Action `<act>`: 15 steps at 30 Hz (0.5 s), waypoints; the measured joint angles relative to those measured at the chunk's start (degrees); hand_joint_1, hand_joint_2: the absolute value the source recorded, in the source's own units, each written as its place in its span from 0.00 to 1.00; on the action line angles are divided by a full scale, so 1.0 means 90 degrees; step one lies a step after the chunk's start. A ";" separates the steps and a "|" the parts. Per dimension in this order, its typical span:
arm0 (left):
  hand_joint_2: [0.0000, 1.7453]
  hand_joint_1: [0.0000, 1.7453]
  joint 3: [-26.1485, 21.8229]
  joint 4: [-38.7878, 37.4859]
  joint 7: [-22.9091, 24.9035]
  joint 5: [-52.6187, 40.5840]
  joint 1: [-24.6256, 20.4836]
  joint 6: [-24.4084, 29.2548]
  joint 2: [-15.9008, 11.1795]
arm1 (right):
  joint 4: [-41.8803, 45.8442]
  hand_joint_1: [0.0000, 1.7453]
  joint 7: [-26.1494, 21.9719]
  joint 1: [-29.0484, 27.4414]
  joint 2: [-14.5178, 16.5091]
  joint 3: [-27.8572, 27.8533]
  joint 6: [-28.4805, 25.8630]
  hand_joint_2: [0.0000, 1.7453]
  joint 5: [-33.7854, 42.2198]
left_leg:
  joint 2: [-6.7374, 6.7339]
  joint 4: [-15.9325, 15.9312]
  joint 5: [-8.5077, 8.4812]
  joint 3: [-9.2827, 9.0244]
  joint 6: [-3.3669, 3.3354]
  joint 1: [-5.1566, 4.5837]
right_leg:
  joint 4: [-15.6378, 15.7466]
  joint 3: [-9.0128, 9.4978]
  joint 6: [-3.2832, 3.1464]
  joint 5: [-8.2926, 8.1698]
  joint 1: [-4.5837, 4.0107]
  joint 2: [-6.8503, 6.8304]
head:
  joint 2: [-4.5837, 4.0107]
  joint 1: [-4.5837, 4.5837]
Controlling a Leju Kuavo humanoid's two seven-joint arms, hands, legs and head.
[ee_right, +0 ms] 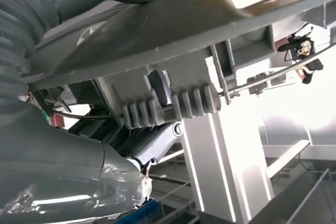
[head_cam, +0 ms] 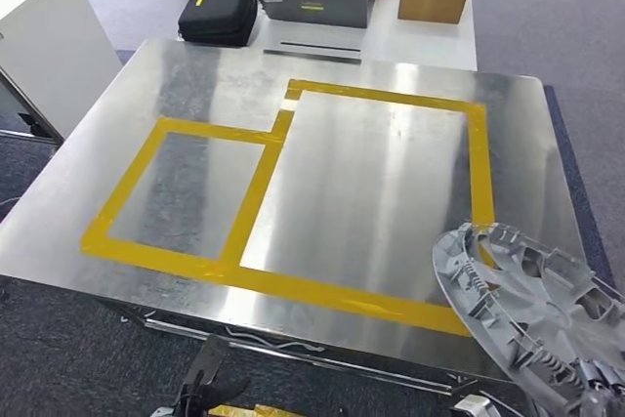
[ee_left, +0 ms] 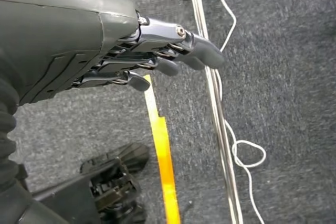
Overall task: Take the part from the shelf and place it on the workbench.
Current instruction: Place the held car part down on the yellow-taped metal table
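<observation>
Steel workbench (head_cam: 354,173), yellow tape; right hand (ee_right: 130,145) grips part (head_cam: 530,319)

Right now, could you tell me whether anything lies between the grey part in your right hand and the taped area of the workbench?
Nothing visible does: the grey part hangs over the near right corner of the workbench, whose surface there lies bare.

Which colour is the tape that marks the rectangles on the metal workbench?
Yellow tape on the silvery workbench; clearest in the head view.
</observation>
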State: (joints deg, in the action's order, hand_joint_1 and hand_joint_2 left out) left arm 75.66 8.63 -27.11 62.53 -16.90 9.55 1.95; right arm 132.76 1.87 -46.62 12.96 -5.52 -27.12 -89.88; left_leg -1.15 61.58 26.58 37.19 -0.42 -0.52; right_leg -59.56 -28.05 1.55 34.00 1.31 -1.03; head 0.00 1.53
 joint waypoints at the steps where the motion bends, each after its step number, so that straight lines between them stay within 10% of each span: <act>1: 1.00 0.00 0.0001 0.0000 0.0008 -0.0004 -0.0010 -0.0008 0.0002 | -0.0016 1.00 0.0028 0.0026 -0.0047 0.0007 0.0042 1.00 0.0011 | 0.0022 -0.0025 0.0014 -0.0010 -0.0027 -0.0007 | 0.0043 0.0009 0.0042 0.0022 -0.0010 -0.0020 | 0.0000 -0.0005; 4: 1.00 0.00 0.0007 0.0000 0.0027 -0.0024 -0.0049 -0.0046 0.0017 | -0.0094 1.00 0.0186 0.0160 -0.0265 0.0013 0.0258 1.00 0.0195 | 0.0102 -0.0183 -0.0042 -0.0144 -0.0120 0.0039 | -0.0036 0.0037 0.0136 0.0179 -0.0013 -0.0017 | 0.0000 0.0007; 8: 1.00 0.00 0.0060 0.0000 0.0042 -0.0063 -0.0096 -0.0099 0.0040 | -0.0404 1.00 0.0455 0.0476 -0.0673 0.0041 0.0662 1.00 0.0991 | 0.0161 -0.0233 0.0016 -0.0231 -0.0238 0.0004 | -0.1401 -0.0822 0.0178 0.0687 -0.0019 0.0078 | 0.0000 0.0026; 10: 1.00 0.00 0.0100 0.0000 0.0050 -0.0097 -0.0096 -0.0110 0.0044 | -0.0638 1.00 0.0583 0.0659 -0.0905 0.0052 0.0921 1.00 0.1525 | 0.0191 -0.0232 0.0057 -0.0280 -0.0260 -0.0039 | -0.1369 -0.0981 0.0148 0.0401 -0.0034 0.0087 | 0.0000 0.0023; 13: 1.00 0.00 0.0148 0.0000 0.0079 -0.0132 -0.0104 -0.0120 0.0055 | -0.1007 1.00 0.0691 0.0982 -0.1245 0.0030 0.1334 1.00 0.2391 | 0.0228 -0.0232 0.0122 -0.0385 -0.0255 -0.0082 | -0.0261 -0.0586 0.0002 -0.0326 -0.0100 0.0114 | 0.0000 0.0007; 15: 1.00 0.00 0.0170 0.0000 0.0103 -0.0146 -0.0110 -0.0142 0.0066 | -0.1259 1.00 0.0723 0.1212 -0.1453 -0.0032 0.1525 1.00 0.2837 | 0.0226 -0.0223 0.0136 -0.0389 -0.0231 -0.0080 | 0.0063 -0.0435 -0.0043 -0.0434 -0.0140 0.0122 | 0.0000 -0.0019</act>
State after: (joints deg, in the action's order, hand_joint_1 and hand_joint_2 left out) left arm 77.19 8.63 -26.18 61.22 -17.89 8.27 2.54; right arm 121.42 8.38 -35.72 -0.12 -5.81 -13.39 -64.35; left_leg 0.88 59.57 27.81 33.70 -2.50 -1.24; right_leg -58.99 -31.96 1.16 30.09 0.04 0.07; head 0.00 1.36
